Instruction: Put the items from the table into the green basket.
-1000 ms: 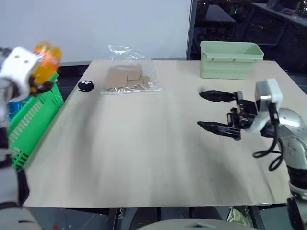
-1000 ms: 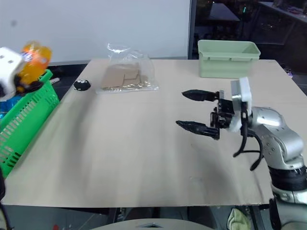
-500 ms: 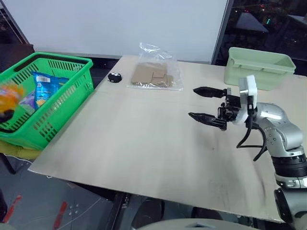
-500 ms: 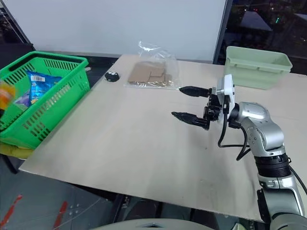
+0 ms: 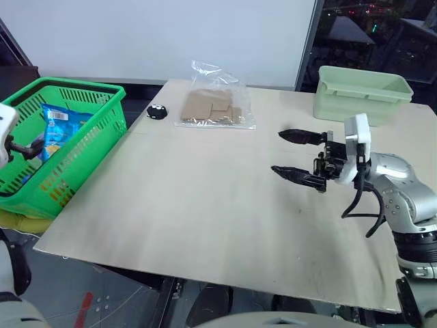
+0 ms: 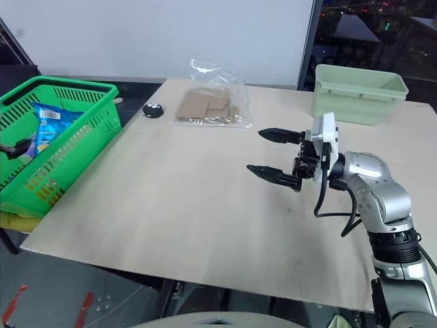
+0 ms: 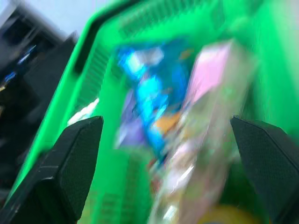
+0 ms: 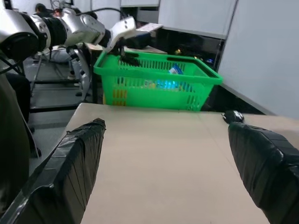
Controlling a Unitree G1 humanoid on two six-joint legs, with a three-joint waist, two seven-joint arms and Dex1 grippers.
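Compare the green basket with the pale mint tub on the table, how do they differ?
The green basket is bright green with slatted, see-through sides; the pale mint tub is muted and solid-walled. The basket stands off the table's left edge, while the tub sits on the table at its far right corner. The basket holds a blue packet; nothing shows above the tub's rim. Both are open-topped, rectangular plastic containers.
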